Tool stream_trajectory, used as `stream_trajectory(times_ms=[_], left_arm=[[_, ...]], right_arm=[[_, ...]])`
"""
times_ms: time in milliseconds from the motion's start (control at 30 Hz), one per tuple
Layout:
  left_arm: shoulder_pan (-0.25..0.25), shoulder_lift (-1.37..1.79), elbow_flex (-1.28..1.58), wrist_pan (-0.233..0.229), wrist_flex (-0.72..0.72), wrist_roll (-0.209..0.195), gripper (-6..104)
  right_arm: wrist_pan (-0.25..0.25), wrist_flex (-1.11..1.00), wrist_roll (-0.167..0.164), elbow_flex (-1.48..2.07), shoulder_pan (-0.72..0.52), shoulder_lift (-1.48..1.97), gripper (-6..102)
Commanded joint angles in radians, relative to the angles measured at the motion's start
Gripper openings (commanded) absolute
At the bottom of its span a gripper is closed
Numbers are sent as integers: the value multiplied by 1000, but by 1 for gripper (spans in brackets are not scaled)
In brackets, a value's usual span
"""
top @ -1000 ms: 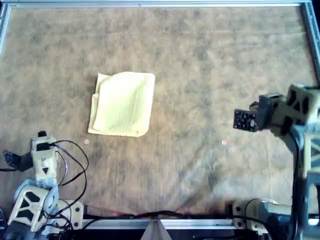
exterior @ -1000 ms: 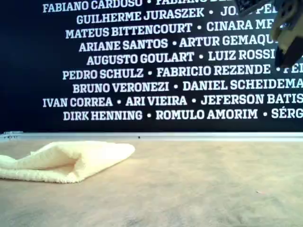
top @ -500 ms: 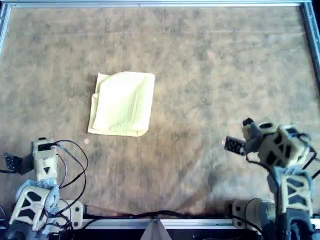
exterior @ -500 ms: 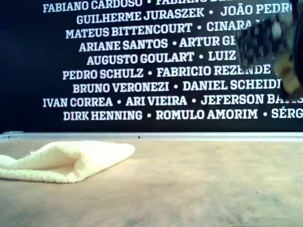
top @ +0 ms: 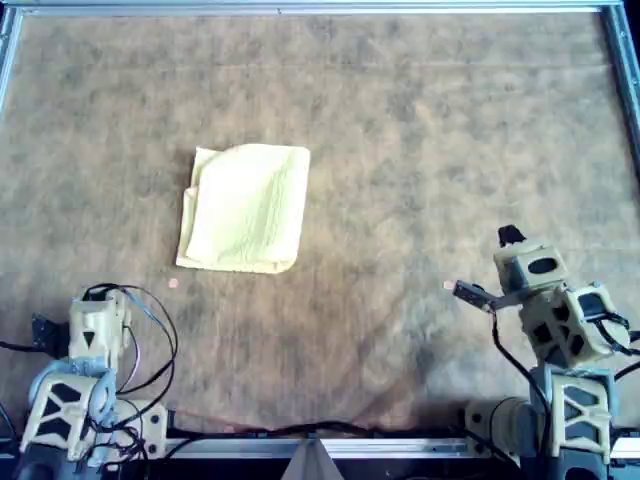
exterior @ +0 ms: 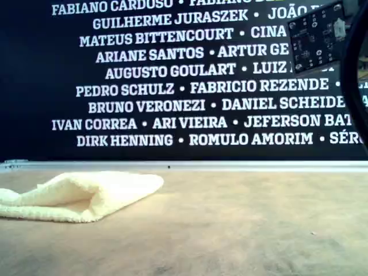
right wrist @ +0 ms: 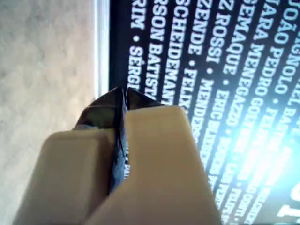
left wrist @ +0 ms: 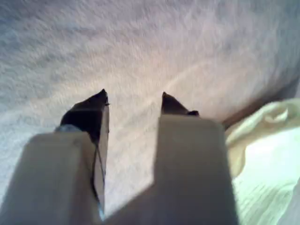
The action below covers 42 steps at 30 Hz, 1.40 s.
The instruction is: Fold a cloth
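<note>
At the overhead view's lower left, the left gripper (left wrist: 133, 105) waits with jaws parted, empty. Left of centre lies the thin pale yellow fabric cloth (top: 246, 207), already doubled: light, limp, best pinched at a corner. Lower right, the right gripper (right wrist: 121, 101) is clenched, empty.

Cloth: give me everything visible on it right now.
The cloth is pale yellow fabric with a fine woven texture, plain and unmarked. It lies folded over on the brown table cover, left of centre in the overhead view, roughly rectangular with one corner rumpled. The exterior view shows stacked layers, with a rounded fold toward that view's right. Only the cover touches it; the left gripper is open and empty, and neither gripper is on the cloth.
</note>
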Motion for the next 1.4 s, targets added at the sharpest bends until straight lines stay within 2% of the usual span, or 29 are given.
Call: stream_trajectory(times_ms=[0,133,333,400,533,667,1367], left_arm=[[52,12,-20,6,2,3,36],[81,12,-20,6,3,3,31],[69,11,-20,-9,5,3,2],[67,8,-18,-9,5,3,-4],[67,0,-18,-9,5,3,-1],[67,-2,-18,-9,5,3,-1],[77,-2,-18,-9,5,3,-1]], right_arm=[[3,20,0,12,-34,35,0],[3,245,0,12,-72,55,1],[3,583,0,12,-72,55,1],[3,627,0,12,-72,55,1],[3,632,0,12,-58,54,1],[-2,632,11,12,-52,54,1],[-2,632,11,12,-54,54,1]])
